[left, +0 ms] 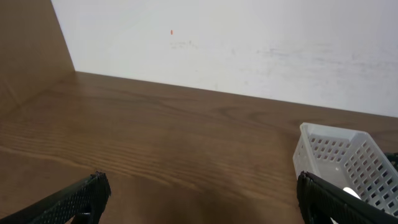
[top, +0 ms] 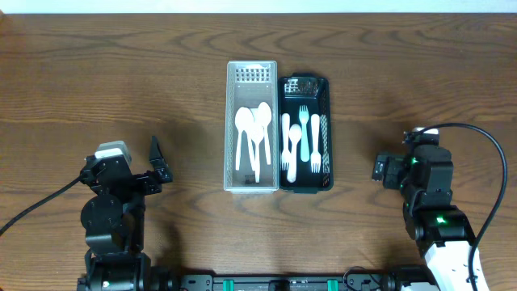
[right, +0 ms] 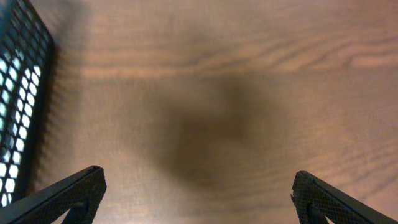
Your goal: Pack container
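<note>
White basket [top: 229,129] of spoons [top: 252,133] beside black basket [top: 329,129] of forks [top: 302,141] mid-tabletop [top: 97,73] from overhead, long axes running away from the arms. White one off to the right of the left claw [top: 159,160], black one left of the right claw [top: 381,168], each well apart, both claws held well above the table. From the left wrist: jaws spread wide, empty, white basket [left: 336,155] ahead-right. From the right wrist: jaws spread wide, empty, black basket [right: 22,93] at far left.

no readable text, labels or numbers anywhere
</note>
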Controlling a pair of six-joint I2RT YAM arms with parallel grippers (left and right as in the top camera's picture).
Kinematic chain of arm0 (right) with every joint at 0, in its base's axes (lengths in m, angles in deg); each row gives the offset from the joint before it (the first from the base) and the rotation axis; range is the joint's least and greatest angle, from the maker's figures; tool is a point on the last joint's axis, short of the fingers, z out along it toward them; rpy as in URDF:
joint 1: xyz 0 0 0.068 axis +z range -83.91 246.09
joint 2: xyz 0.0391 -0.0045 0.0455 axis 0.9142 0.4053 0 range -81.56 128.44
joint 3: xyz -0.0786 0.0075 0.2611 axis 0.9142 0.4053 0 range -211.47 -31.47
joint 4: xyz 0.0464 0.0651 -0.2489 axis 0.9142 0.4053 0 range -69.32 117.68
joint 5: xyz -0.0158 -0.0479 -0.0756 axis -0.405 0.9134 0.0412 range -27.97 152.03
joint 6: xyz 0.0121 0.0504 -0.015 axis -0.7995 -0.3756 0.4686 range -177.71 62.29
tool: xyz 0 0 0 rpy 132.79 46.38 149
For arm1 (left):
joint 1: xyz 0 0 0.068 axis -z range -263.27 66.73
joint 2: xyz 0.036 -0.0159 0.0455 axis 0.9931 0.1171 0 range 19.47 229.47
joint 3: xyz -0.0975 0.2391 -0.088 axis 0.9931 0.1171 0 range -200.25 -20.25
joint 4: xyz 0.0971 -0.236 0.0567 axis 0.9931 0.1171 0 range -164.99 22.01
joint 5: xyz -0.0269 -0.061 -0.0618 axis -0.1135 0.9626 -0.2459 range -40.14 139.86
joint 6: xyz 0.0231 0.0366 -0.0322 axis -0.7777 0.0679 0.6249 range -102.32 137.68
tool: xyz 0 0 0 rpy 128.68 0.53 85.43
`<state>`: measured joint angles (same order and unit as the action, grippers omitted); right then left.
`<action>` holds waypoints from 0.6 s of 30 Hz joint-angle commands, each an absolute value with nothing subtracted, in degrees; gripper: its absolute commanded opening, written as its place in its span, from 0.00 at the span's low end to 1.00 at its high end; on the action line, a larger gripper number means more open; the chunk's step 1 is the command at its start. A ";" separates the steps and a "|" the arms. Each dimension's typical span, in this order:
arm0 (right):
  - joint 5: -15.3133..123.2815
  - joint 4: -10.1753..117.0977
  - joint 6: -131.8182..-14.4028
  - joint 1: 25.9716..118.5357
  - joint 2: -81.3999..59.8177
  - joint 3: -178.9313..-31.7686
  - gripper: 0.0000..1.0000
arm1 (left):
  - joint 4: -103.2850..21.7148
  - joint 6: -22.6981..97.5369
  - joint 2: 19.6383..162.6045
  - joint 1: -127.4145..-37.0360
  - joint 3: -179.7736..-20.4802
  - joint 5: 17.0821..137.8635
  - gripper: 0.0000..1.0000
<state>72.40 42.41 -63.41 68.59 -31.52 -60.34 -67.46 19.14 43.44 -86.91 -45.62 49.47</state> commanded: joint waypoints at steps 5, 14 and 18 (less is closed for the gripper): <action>73.19 47.13 -64.32 69.14 -32.77 -60.27 0.99 | -67.48 18.76 43.59 -86.78 -45.75 49.39 0.98; 73.75 54.41 -63.67 69.16 -50.87 -60.27 0.99 | -67.48 18.76 43.59 -86.78 -45.75 49.41 0.98; 68.84 59.90 -63.67 69.18 -63.96 -60.14 0.99 | -67.48 18.76 43.59 -86.78 -45.75 49.39 0.98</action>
